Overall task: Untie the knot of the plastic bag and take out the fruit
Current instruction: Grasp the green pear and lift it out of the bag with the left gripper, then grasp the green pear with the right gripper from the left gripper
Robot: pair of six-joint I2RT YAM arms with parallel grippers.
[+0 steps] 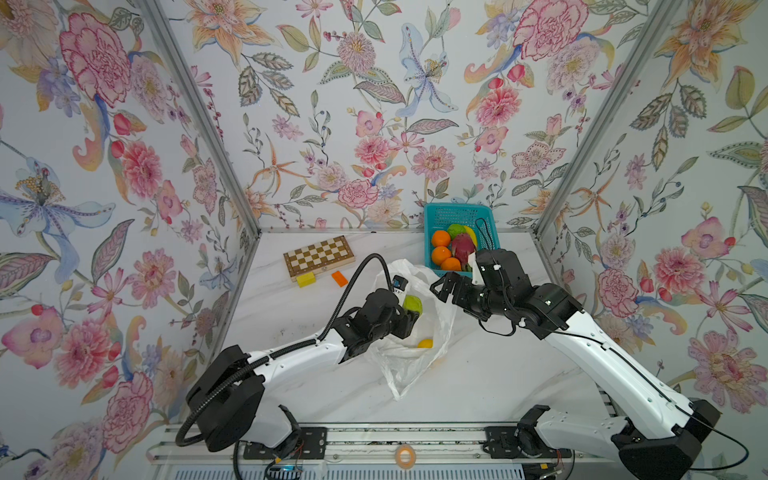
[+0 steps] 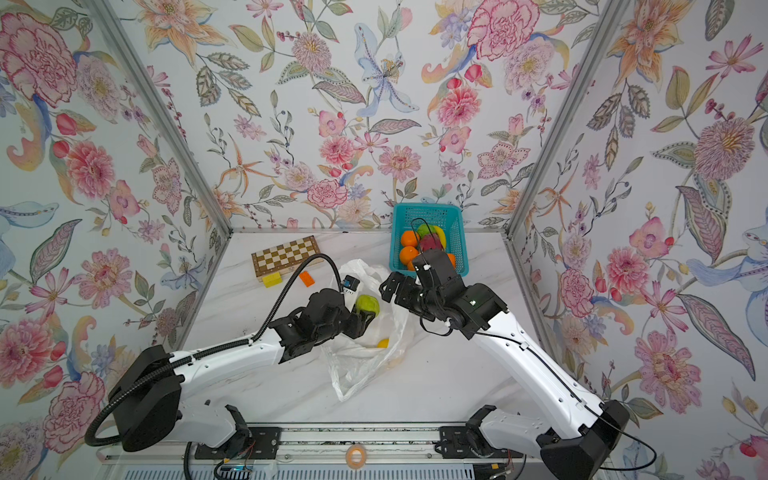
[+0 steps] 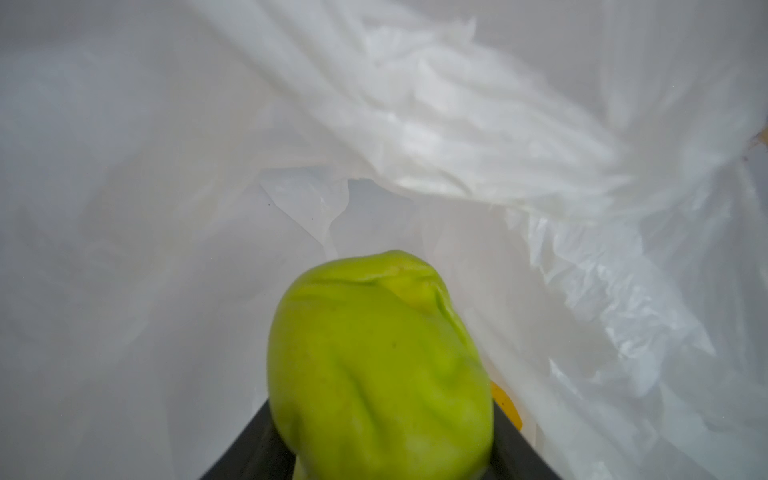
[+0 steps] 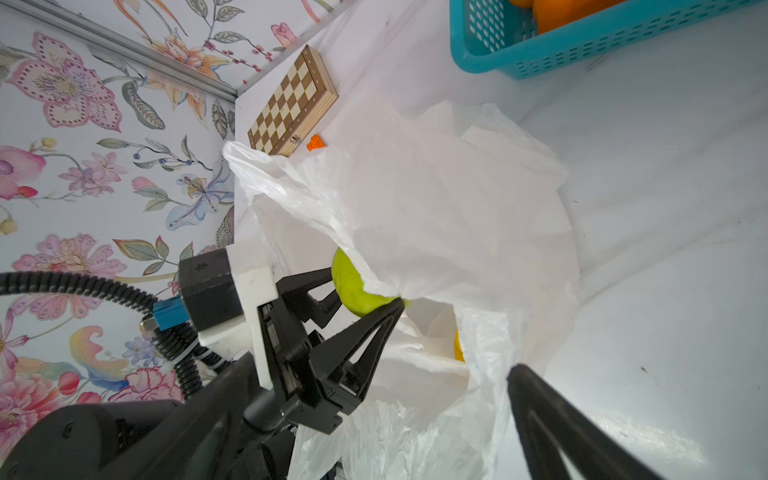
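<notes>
The white plastic bag point(image 1: 409, 365) point(image 2: 357, 370) lies open in the middle of the table; no knot shows. My left gripper point(image 1: 412, 309) point(image 2: 366, 311) point(image 3: 382, 436) is shut on a green fruit point(image 1: 412, 303) point(image 2: 368, 305) point(image 3: 374, 353) point(image 4: 353, 286) at the bag's mouth. A yellow fruit point(image 1: 424, 343) point(image 2: 382, 343) lies inside the bag. My right gripper point(image 1: 439, 287) point(image 2: 389, 286) hangs open just right of the bag's top edge, holding nothing; one finger point(image 4: 548, 415) shows beside the plastic. Oranges point(image 1: 440, 239) and a dragon fruit point(image 1: 463, 246) lie in the teal basket point(image 1: 429, 253) point(image 2: 394, 253).
A folded chessboard point(image 1: 319, 257) point(image 2: 286, 254) lies at the back left, with a yellow block point(image 1: 306, 279) and an orange block point(image 1: 339, 278) in front of it. The basket stands at the back right against the wall. Floral walls close off three sides.
</notes>
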